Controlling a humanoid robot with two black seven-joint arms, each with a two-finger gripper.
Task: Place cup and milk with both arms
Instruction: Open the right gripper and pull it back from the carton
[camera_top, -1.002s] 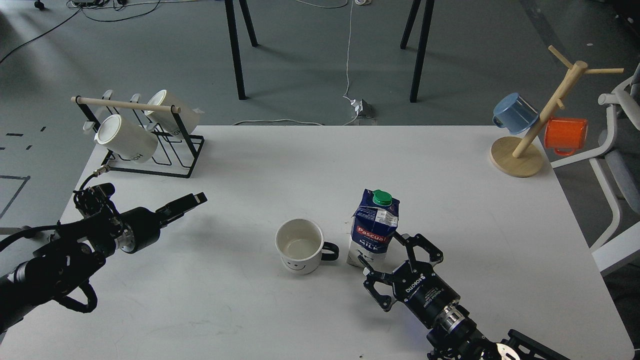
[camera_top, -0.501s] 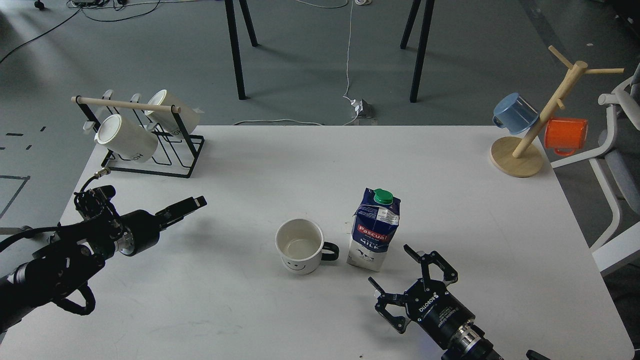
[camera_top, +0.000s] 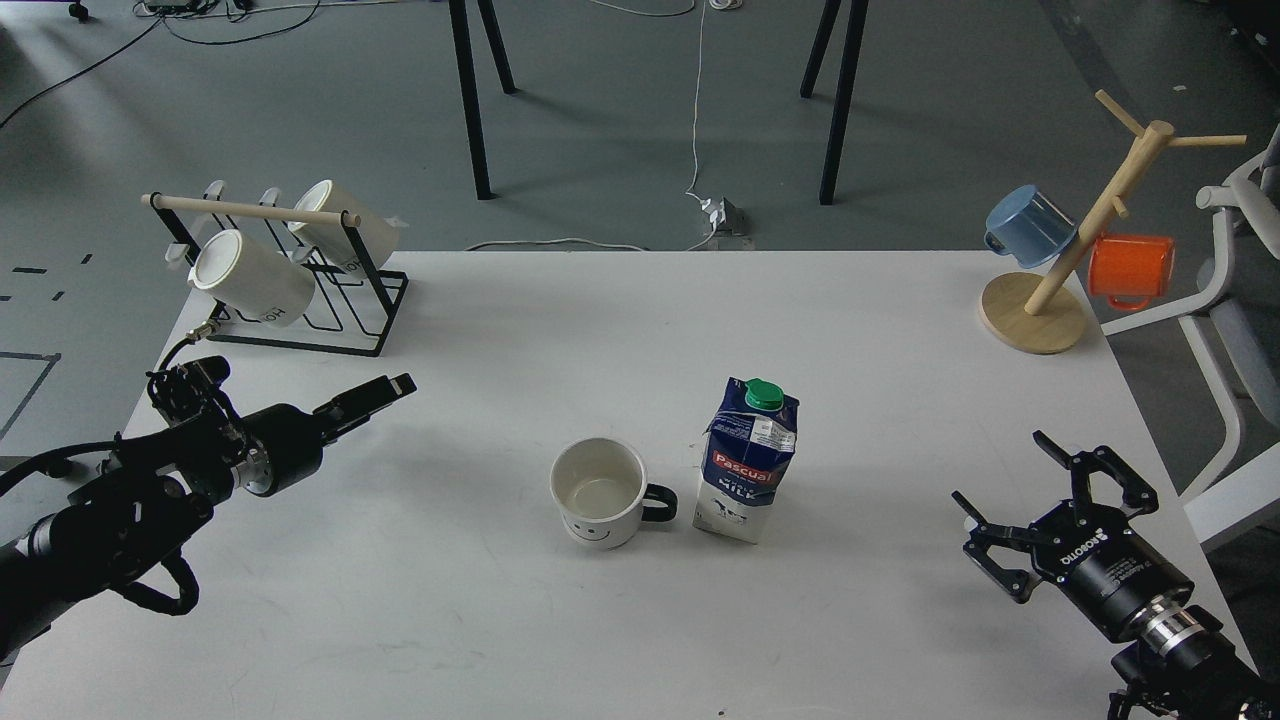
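Even, soft overhead light, faint shadows on the white table, sharp focus throughout

On the white surface: one smiley-face mug, one milk carton, two cream mugs on one wire rack, one wooden mug tree bearing one blue cup and one orange cup.
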